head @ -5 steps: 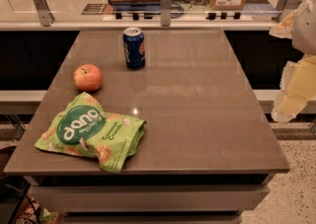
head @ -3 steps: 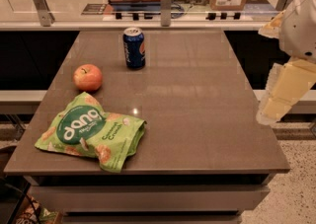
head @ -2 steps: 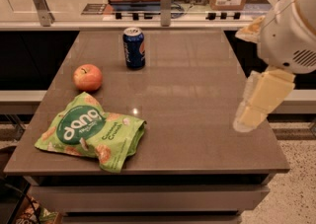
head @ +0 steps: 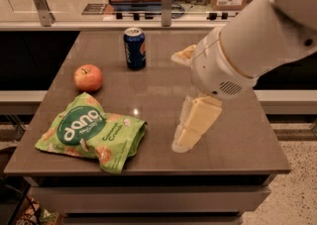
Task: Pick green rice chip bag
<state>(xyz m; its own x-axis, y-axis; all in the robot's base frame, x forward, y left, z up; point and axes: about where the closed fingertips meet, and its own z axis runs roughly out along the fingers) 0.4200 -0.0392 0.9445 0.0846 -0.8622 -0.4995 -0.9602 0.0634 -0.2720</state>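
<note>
Fingers [head: 197, 120]: two cream-coloured pieces show, one slanting down toward the tabletop and one further back beside the wrist. They stand spread apart with nothing between them. The gripper [head: 179, 101] hangs over the right-middle of the table [head: 237, 142], carried by a thick white arm [head: 257, 40] that enters from the upper right. The green rice chip bag [head: 91, 132] lies flat at the front left of the table. Its near corner is close to the front edge, and it is well apart from the gripper. An apple [head: 88, 78] sits just behind the bag, not touching it, and a soda can [head: 134, 48] stands upright further back. Assessment of the step in hand: this is the approach. The gripper should travel left and slightly forward, staying above the bag and in front of the apple. It should then descend on the puffed middle of the bag, not on a flat sealed edge. The bag is crinkly and likely to slip, so the fingers ought to pinch a raised fold. A push toward the front edge could send it off the table. Limits of view: the wrist housing hides the roots of the fingers, the arm is cut off at the frame edge, it covers the table's right rear corner, and the bag's small print is not legible.
</note>
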